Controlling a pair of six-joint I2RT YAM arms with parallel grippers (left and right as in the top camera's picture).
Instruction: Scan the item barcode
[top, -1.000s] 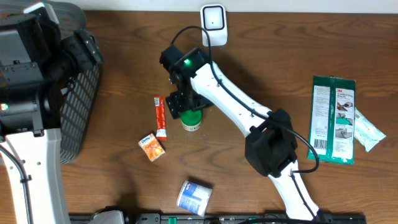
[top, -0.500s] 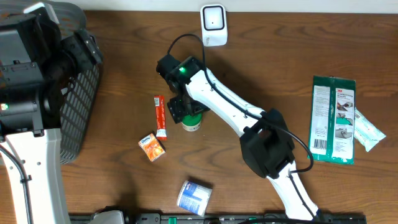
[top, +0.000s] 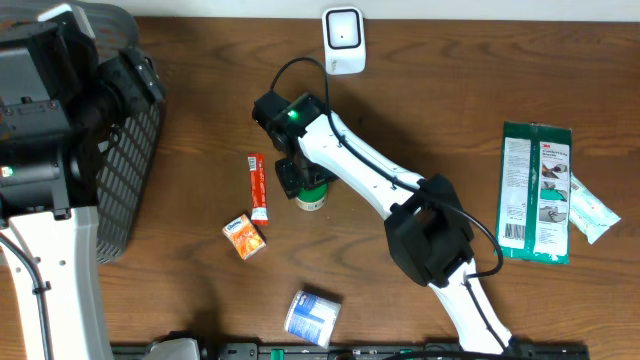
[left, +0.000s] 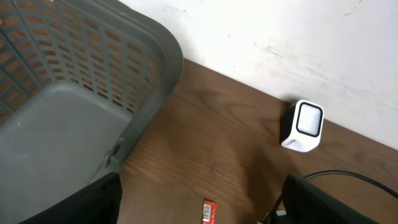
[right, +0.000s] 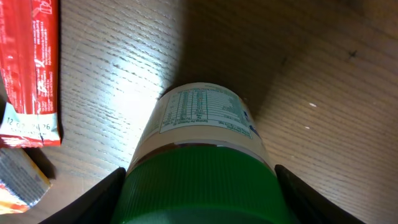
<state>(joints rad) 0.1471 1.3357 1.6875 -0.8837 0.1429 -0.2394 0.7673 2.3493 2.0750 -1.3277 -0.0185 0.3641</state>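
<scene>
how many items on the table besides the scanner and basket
6: red stick and orange box left of centre, green-lidded bottle mid-table, blue-white pack near the front, green packet and white pouch far right. Basket may hide more.

Overhead, soft even light falls on the dark worktop (top: 420, 90), with only faint shadows beneath the right arm (top: 360, 165), and the picture is sharp. In the right wrist view a washed-out patch of glare lies on the wood left of the bottle (right: 205, 118), whose shadow spreads up and to the right, while its green lid (right: 199, 186), close to the lens, is soft. The left wrist view is bright on the white wall (left: 280, 37) and mildly soft throughout.
</scene>
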